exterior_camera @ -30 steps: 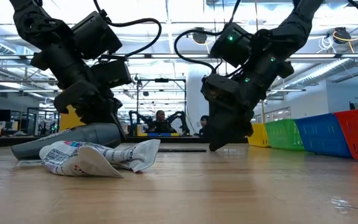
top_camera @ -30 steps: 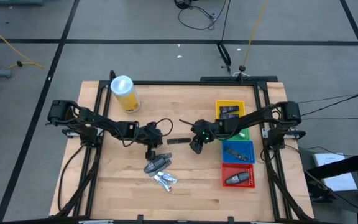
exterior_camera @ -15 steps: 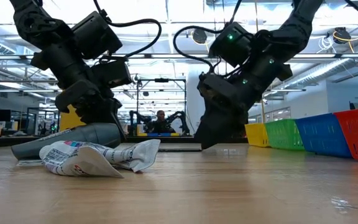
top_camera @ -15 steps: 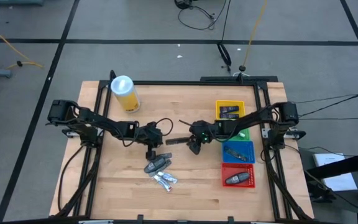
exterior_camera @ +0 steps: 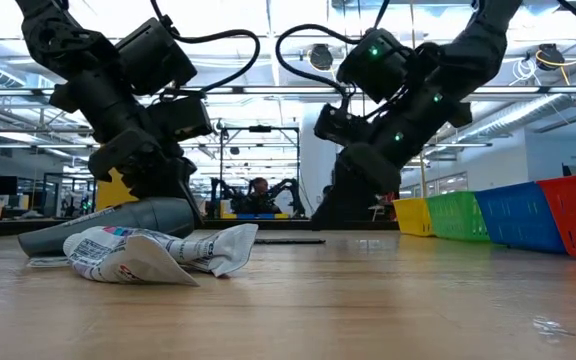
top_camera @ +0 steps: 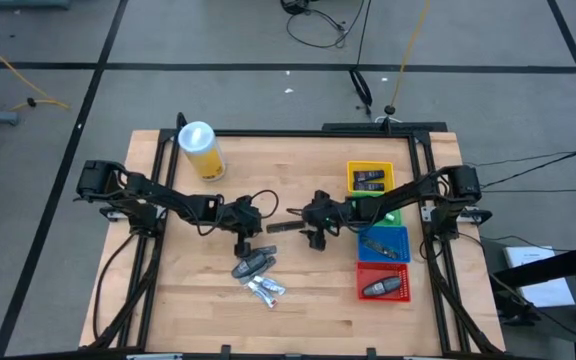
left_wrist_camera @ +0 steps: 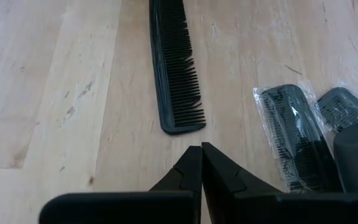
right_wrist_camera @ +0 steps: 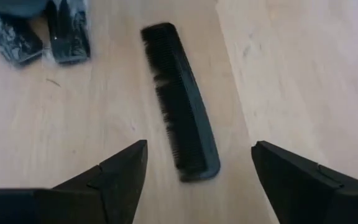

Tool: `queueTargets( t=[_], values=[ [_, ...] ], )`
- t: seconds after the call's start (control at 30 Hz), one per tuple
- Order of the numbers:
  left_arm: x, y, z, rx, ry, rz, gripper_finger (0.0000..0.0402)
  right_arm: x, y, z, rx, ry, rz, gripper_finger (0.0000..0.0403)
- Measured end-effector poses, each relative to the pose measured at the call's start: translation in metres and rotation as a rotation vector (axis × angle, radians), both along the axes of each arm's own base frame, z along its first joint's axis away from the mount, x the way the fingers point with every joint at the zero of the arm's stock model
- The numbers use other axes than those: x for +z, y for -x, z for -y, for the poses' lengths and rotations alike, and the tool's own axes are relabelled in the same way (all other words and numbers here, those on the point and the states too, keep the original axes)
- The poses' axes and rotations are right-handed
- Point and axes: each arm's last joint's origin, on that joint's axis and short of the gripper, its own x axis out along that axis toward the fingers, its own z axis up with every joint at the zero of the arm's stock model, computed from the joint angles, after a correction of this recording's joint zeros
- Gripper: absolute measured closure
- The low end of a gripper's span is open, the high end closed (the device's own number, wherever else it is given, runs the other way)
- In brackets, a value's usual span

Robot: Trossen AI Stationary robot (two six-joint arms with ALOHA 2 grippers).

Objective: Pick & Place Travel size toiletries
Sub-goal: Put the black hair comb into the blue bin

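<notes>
The black comb (right_wrist_camera: 180,102) lies flat on the bare wooden surface (top_camera: 298,285) near its middle, between the two arms. It looks light, thin and stiff, a hard plastic strip with fine teeth along one edge. Lying so flat, it gives little to pinch from above and could skid on the wood. The best hold is probably across its narrow width near the middle, so it does not tip.

The right claw (right_wrist_camera: 197,168) hangs just over the comb's near end with its fingers spread wide, one on each side, holding nothing. The left claw (left_wrist_camera: 201,165) waits just short of the comb's other end, pinched closed and empty.

Beside it lie wrapped combs (left_wrist_camera: 297,134) in clear crinkly sleeves, soft and slippery, part of a small pile (top_camera: 256,275) toward the front.

The yellow tray (top_camera: 369,178) holds two dark packs. The blue tray (top_camera: 382,244) and the red tray (top_camera: 382,283) each hold one dark item. The green tray (top_camera: 392,216) is mostly hidden by the right arm.
</notes>
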Motion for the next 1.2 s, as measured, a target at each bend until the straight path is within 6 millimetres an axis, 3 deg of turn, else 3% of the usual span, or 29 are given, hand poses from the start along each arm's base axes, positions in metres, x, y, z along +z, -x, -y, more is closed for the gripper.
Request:
queueTargets(
  t=[0.37, 0.63, 0.87, 1.03, 1.2],
  values=[
    [0.002, -0.002, 0.000, -0.006, -0.006, 0.027, 0.0388, -0.030, -0.008, 0.000, 0.075, 0.016, -0.011, 0.0156],
    [0.008, -0.007, 0.000, -0.004, -0.003, 0.108, 0.0399, -0.033, -0.008, 0.001, 0.080, 0.007, -0.025, 0.0223],
    [0.025, -0.009, 0.000, -0.015, -0.013, 0.190, 0.0374, -0.034, -0.007, 0.000, 0.089, 0.015, -0.037, 0.0287],
    [0.030, -0.014, 0.001, -0.035, -0.015, 0.258, 0.0320, -0.032, -0.009, -0.006, 0.117, 0.061, -0.009, 0.0293],
    [0.017, -0.018, -0.004, 0.006, 0.017, 0.235, 0.0207, -0.032, -0.009, -0.017, 0.101, 0.159, -0.007, 0.0282]
  ],
)
